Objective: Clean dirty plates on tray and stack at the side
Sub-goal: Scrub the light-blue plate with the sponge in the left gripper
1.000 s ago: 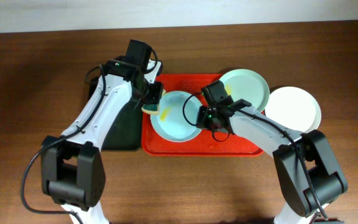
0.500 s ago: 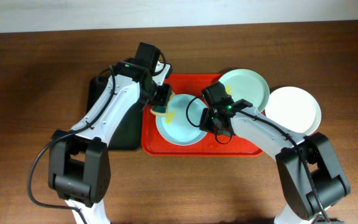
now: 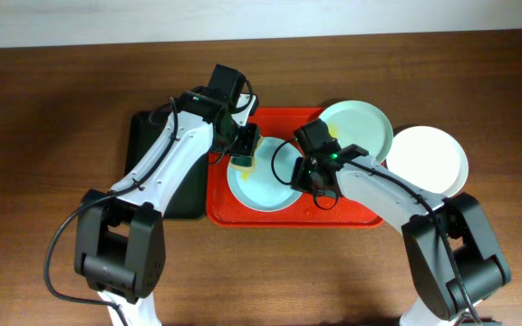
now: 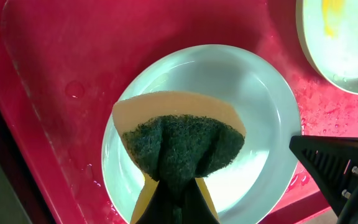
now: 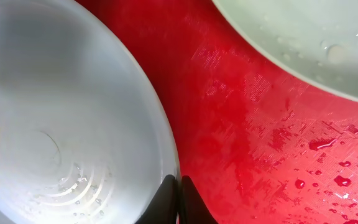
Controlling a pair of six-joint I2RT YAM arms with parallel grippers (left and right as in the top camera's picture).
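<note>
Three plates [image 3: 265, 188], one red tray [image 3: 356, 214], one black tray [image 3: 185, 199], one sponge [image 4: 179, 142]

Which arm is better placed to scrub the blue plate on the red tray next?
Left. The left pincer is shut on the sponge, directly over the blue plate. The right pincer is shut on that plate's rim and carries no sponge.
</note>
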